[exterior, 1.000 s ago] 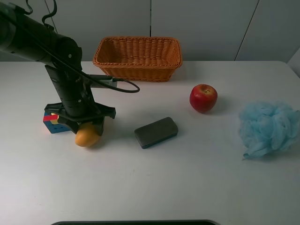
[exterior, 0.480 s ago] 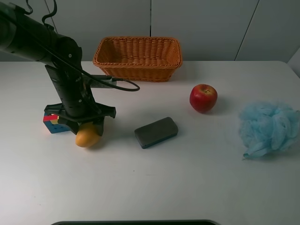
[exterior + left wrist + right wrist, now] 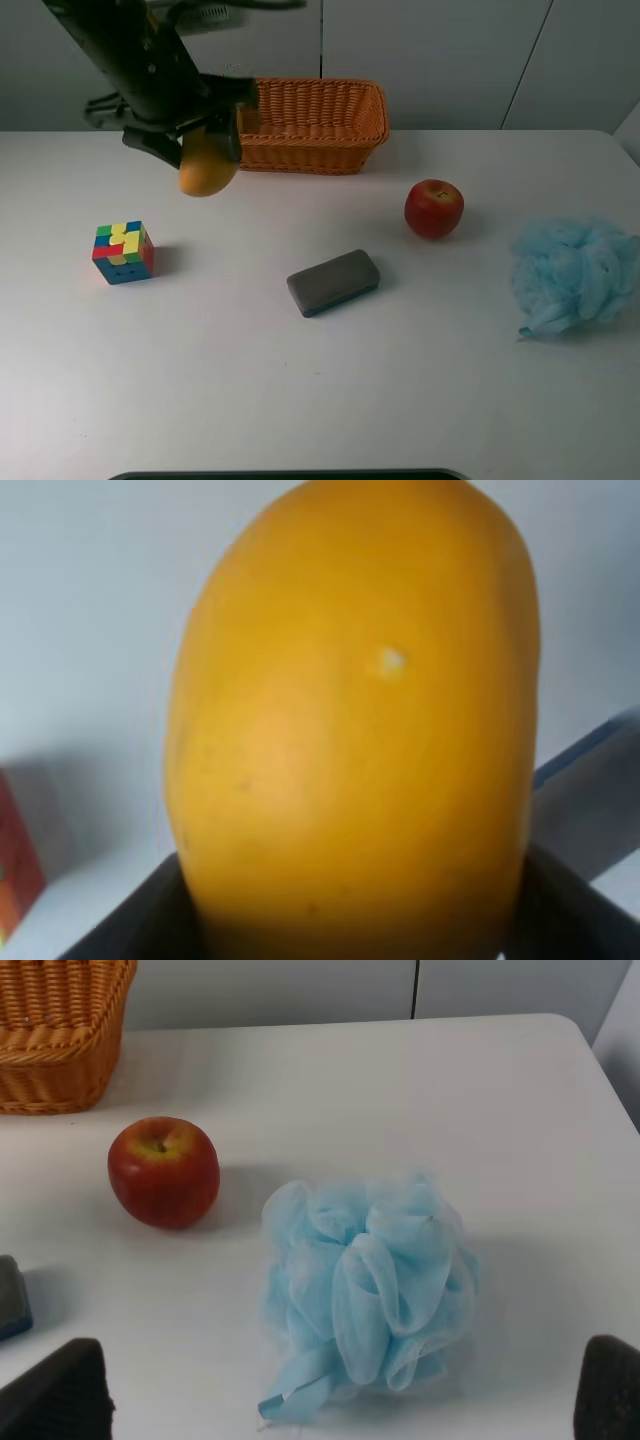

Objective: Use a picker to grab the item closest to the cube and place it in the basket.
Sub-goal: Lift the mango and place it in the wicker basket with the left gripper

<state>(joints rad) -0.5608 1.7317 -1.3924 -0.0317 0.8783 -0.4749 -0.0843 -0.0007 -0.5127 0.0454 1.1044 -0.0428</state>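
Observation:
My left gripper (image 3: 205,150) is shut on a yellow-orange mango (image 3: 207,165) and holds it in the air, just left of the wicker basket (image 3: 296,122) at the back of the table. The mango (image 3: 355,730) fills the left wrist view, with dark fingers at its sides. The multicoloured cube (image 3: 123,252) sits alone on the table at the left. My right gripper shows only as two dark fingertips (image 3: 55,1390) wide apart in the right wrist view, holding nothing.
A dark grey eraser block (image 3: 333,282) lies mid-table. A red apple (image 3: 434,208) sits right of centre and also shows in the right wrist view (image 3: 164,1171). A light blue bath pouf (image 3: 573,272) lies at the far right, in front of my right gripper (image 3: 370,1280).
My left gripper has lifted the mango off the table beside the cube and carried it up and back, close to the basket's left end. The cube now stands uncovered.

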